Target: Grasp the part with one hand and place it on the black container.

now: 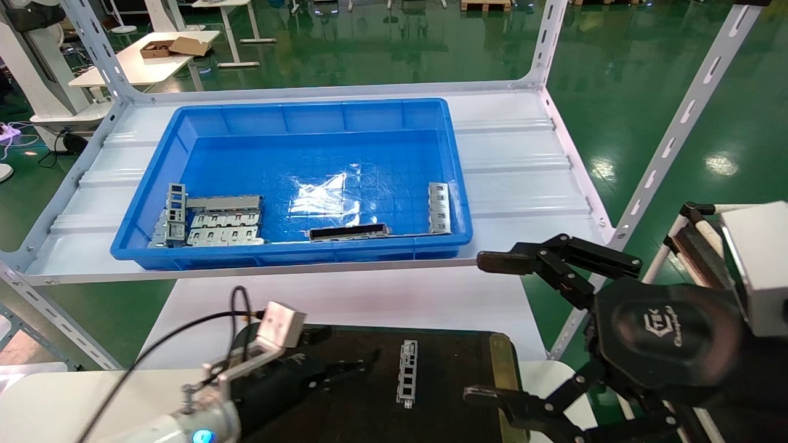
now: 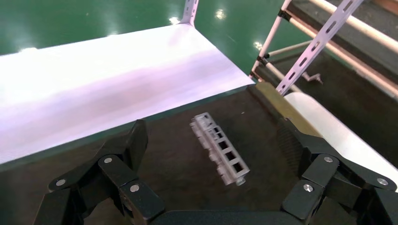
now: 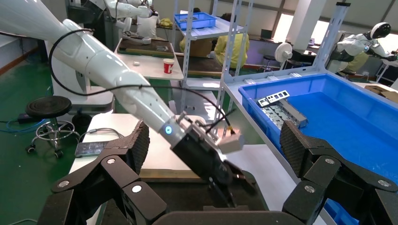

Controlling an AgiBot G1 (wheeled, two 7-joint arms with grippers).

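A slim silver-grey part (image 1: pixel 407 372) with rectangular cut-outs lies flat on the black container (image 1: pixel 502 363), free of any gripper. My left gripper (image 1: pixel 348 351) is open and empty, low over the container just left of the part. In the left wrist view the part (image 2: pixel 219 147) lies on the dark tray surface (image 2: pixel 169 164) between and ahead of the spread fingers (image 2: pixel 136 140). My right gripper (image 1: pixel 486 326) is open and empty, raised at the container's right edge. A second slim part (image 1: pixel 439 208) lies in the blue bin.
The blue bin (image 1: pixel 295 111) stands on the white shelf (image 1: pixel 523 160) behind the container. It holds wider grey plates (image 1: pixel 215 221) at the left and a dark slotted bar (image 1: pixel 349 232) near the front wall. Slanted shelf posts (image 1: pixel 677 129) stand on the right.
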